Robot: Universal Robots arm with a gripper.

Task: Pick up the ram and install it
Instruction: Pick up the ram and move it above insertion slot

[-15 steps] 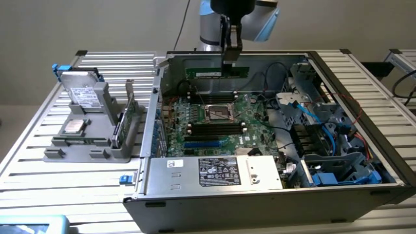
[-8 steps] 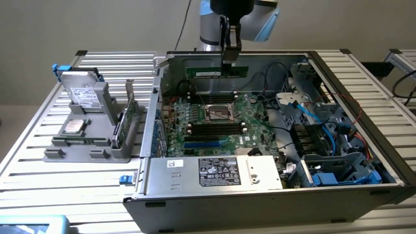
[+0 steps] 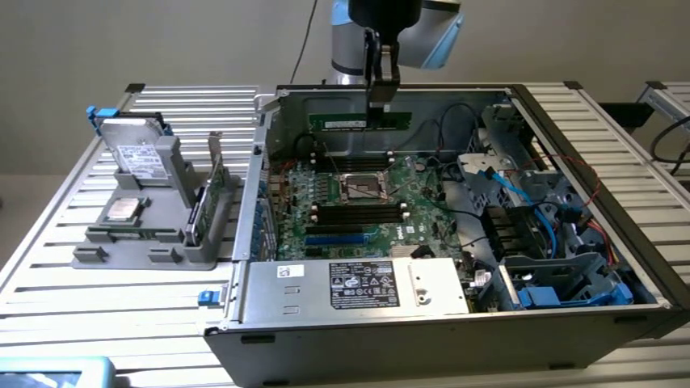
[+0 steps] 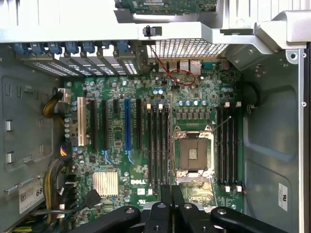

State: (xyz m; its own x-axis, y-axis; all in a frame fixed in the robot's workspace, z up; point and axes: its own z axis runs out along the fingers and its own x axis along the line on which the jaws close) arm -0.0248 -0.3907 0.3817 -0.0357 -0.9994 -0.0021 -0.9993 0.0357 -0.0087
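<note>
now the gripper (image 3: 379, 111) is clamped on the ram (image 3: 336, 122), above the motherboard (image 3: 426, 182). pickup looks done; the ram is not yet in a slot (image 3: 359, 212).

One gripper (image 3: 380, 111) clamped on ram (image 3: 336, 122), stick held level above motherboard (image 3: 361, 202) inside open computer case (image 3: 431, 323), slatted table (image 3: 108, 299).

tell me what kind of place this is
Likely a robotics lab bench for computer assembly: an open computer case sits on a slatted metal table, a grey holder beside it carries a hard drive, and the gripper holds a ram stick above the motherboard.
</note>
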